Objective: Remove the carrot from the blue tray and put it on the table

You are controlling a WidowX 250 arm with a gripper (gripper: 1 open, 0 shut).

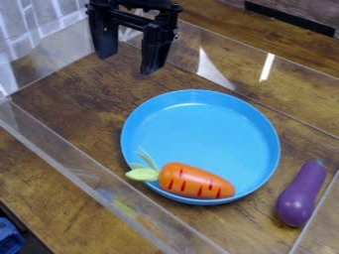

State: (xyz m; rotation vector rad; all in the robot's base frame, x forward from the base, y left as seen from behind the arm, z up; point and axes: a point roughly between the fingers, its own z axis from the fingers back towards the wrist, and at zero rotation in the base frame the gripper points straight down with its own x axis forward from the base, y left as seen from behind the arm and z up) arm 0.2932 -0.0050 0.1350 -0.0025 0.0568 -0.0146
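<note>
Carrot (196, 182) lies on its side inside tray (212, 124), at the tray's near edge, leafy top twd tray's left rim, orange body running along the near rim and seemingly touching it. Tray sits mid table (59, 169); eggplant (300, 193) just off tray's right side, on the wood, not in play. Gripper (137, 52) hangs well beyond tray's far-left rim, empty, pointing straight down, fingers apart w/ clear gap btwn them; nothing clamped. Arm body above is cropped by frame top, so upper links can't be read. Step in hand, as I judge it: approach, not yet over the veg. To do it well: bring gripper across the tray to above carrot's thick mid-body, not the floppy green end; turn wrist so fingers straddle the short axis; descend w/out catching the raised rim, which is close on the near side. Lift clear of rim before carrying out to bare wood, away from eggplant and clear walls.
</note>
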